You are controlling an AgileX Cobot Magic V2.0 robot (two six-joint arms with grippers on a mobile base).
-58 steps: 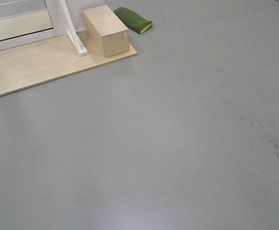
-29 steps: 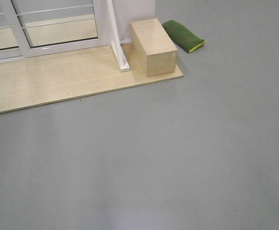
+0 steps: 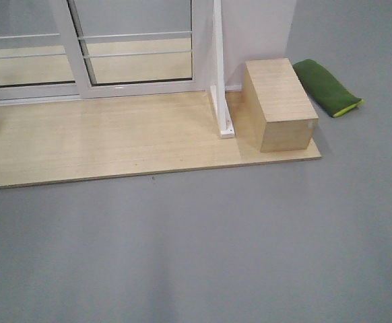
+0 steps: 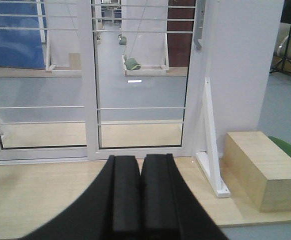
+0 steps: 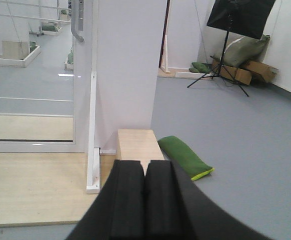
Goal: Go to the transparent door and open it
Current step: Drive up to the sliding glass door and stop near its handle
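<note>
- Where the grey floor [image 3: 216,249] meets a pale wooden platform [image 3: 102,145], the transparent door [image 3: 139,54] stands at the platform's far edge, in the upper left of the front view and well apart from both arms.
- The door is a glass pane in a glossy white frame, crossed by thin white horizontal bars. Its curved grey handle [image 4: 199,30] sits high on the right stile.
- To its left stands a second white-framed glass panel [image 3: 21,47], which has no handle in view.
- Just to the right of the door, a slanted white brace [image 3: 219,87] runs down to the platform, with a white wall panel [image 3: 256,27] behind it.
- A light wooden box [image 3: 280,101] rests on the platform's right end, just beside the foot of the brace.
- A green cushion [image 3: 327,87] lies on the floor beyond the box, to its right.
- The left end effector [image 4: 140,160] has its two black fingers pressed together with nothing between them. It points at the door [image 4: 140,75].
- The right end effector [image 5: 145,164] is likewise closed and holds nothing. It points at the box [image 5: 135,142], with the door [image 5: 30,75] and its handle [image 5: 79,17] off to the left.
- In the right wrist view, a black light stand [image 5: 230,50] and some cardboard boxes [image 5: 245,74] sit far back on the floor.
</note>
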